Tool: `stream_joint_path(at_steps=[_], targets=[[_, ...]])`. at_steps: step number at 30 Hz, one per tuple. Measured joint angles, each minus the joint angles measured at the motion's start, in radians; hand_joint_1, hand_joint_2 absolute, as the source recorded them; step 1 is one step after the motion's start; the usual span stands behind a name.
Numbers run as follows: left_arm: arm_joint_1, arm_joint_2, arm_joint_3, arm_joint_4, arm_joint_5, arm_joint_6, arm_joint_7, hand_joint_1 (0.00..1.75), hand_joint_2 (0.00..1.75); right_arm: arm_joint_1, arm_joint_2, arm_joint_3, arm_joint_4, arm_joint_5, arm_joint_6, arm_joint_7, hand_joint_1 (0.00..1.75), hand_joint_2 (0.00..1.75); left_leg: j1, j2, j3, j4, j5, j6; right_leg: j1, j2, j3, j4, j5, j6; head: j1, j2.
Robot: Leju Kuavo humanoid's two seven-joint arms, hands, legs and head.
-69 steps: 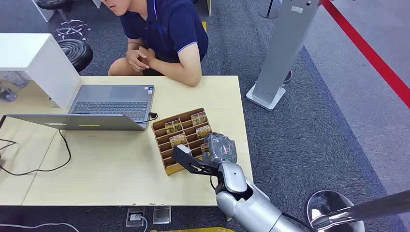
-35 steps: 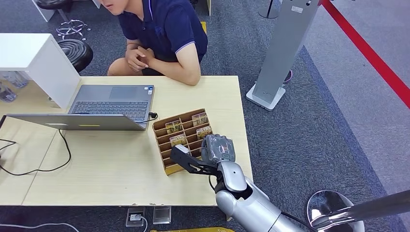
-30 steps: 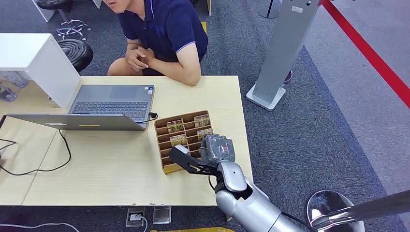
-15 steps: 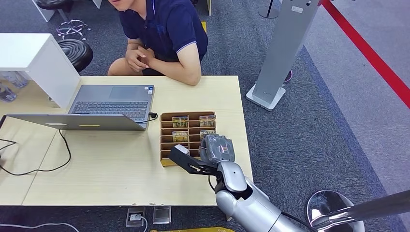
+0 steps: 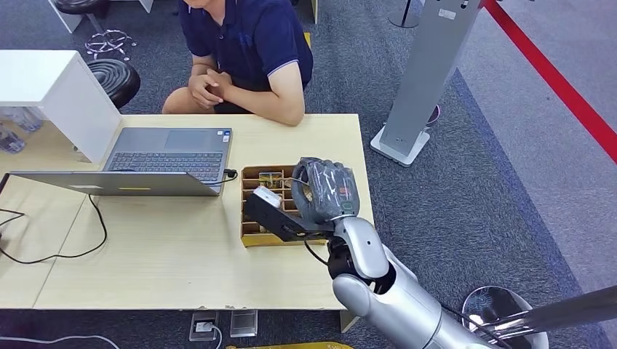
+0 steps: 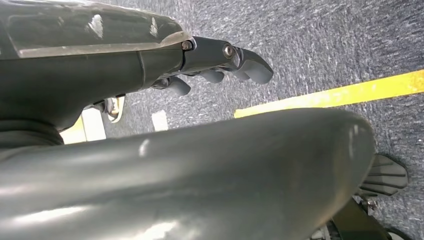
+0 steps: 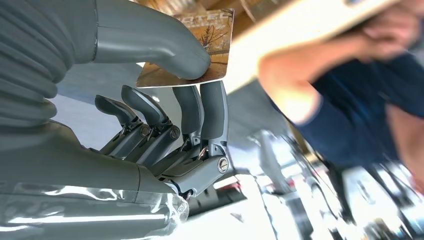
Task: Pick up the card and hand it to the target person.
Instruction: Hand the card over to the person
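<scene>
- The card [image 7: 192,47] is thin and light, probably stiff plastic with a smooth face, so it may slip or bend if it is pressed hard. It is best held near one edge, flat between the thumb and the fingers [image 7: 210,107].
- The right robot hand [image 5: 325,190] holds this card in such a pinch, above the brown card rack [image 5: 251,207] at the right part of the worktop [image 5: 145,254].
- The person [image 5: 247,51] sits at the far side of the worktop, with clasped hands.
- The right wrist view shows the pinch clearly; in the head view, the back of the robot hand hides the card.
- The left robot hand [image 6: 220,62] hangs over the carpet with its fingers curled, holding nothing.
</scene>
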Motion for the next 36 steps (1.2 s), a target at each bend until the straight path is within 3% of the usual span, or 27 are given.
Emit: stream_joint_path(at_steps=[8,17,25,36], targets=[[-0.003,0.001,-0.027,0.0,-0.012,-0.004,-0.009,0.0,0.0,-0.141,0.003,0.022,-0.031,-0.009,-0.044,-0.128,1.75,1.75,0.0,0.0,-0.001,0.0,0.0,-0.001,0.0,0.0,0.0,0.001,0.0,-0.001,-0.001,0.0],[-0.016,0.002,-0.071,0.0,-0.021,-0.008,-0.025,0.0,0.0,-0.301,0.111,0.073,0.361,-0.018,-0.214,-0.306,1.75,1.75,0.0,-0.001,-0.002,0.0,0.002,-0.001,0.0,-0.001,0.0,0.001,0.001,-0.001,-0.001,0.0],[-0.018,0.004,-0.101,0.0,-0.018,-0.008,-0.017,0.0,0.0,-0.354,0.188,0.103,0.608,0.001,-0.256,-0.308,1.75,1.75,0.0,-0.001,-0.002,0.0,0.002,-0.001,0.0,-0.001,-0.001,0.001,0.001,-0.001,-0.001,0.0],[-0.017,0.004,-0.125,0.0,-0.003,-0.001,-0.011,0.0,0.0,-0.383,0.225,0.128,0.74,0.034,-0.261,-0.295,1.75,1.75,0.0,-0.001,-0.002,0.0,0.002,-0.001,0.0,-0.001,-0.001,0.001,0.001,-0.001,-0.001,0.0]])
